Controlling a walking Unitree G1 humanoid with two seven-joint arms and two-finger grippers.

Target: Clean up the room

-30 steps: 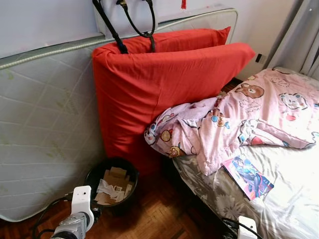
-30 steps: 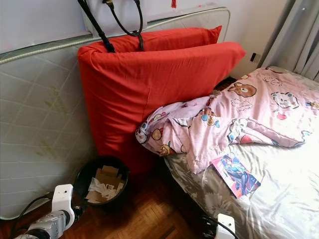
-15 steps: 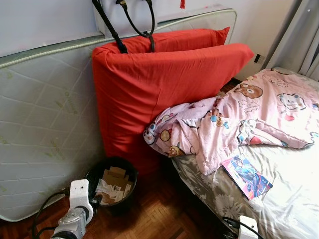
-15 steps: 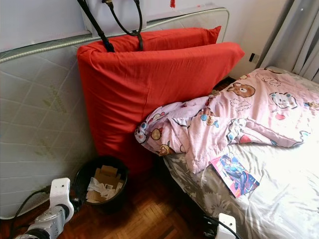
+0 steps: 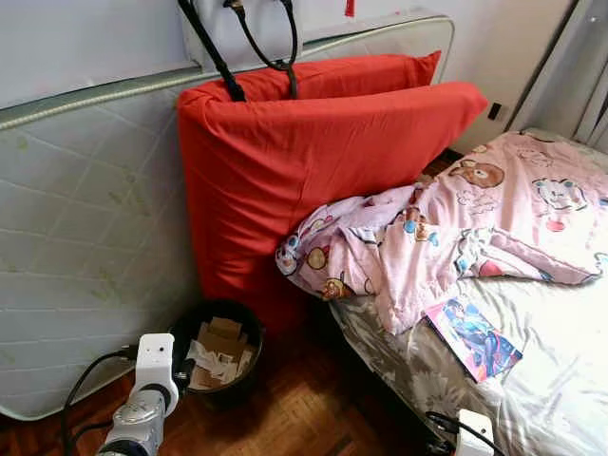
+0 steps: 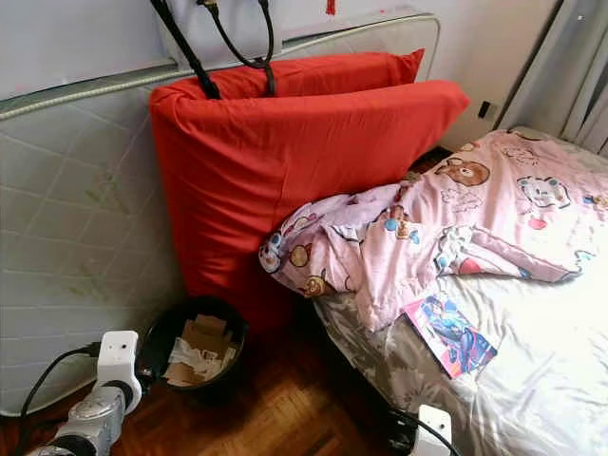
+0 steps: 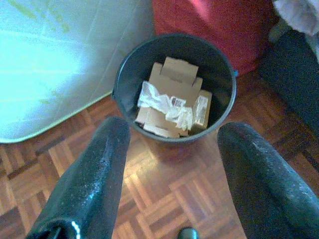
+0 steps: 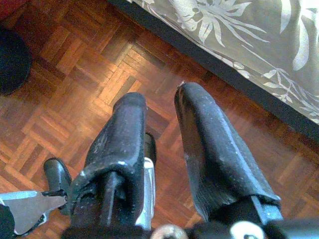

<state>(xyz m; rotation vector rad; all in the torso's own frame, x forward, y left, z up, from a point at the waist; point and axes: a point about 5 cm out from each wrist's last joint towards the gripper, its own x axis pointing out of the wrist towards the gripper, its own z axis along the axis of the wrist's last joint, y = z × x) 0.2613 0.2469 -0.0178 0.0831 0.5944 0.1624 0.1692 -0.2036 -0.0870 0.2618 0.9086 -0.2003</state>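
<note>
A black waste bin (image 5: 249, 325) stands on the wooden floor between a leaning mattress and the bed. Flattened cardboard and crumpled white paper (image 7: 172, 97) lie in it. My left gripper (image 7: 174, 127) hangs open just short of the bin (image 7: 119, 79), above the floor, with nothing between its fingers. The left arm's white wrist (image 5: 155, 359) sits beside the bin. My right gripper (image 8: 160, 93) hangs low over the floor by the bed's edge, fingers close together and empty. On the bed lie a colourful magazine (image 5: 472, 337) and a crumpled pink cartoon blanket (image 5: 456, 223).
Two big red cushions (image 5: 304, 161) lean on a white quilted mattress (image 5: 85, 218) against the wall. Black straps (image 5: 256, 43) hang over them. The bed (image 5: 560, 380) with a grey flowered sheet fills the right side. Parquet floor (image 5: 304, 408) lies between bin and bed.
The whole picture wobbles slightly as the camera moves. My left wrist has risen a little beside the bin. Bin, blanket and magazine lie as before.
</note>
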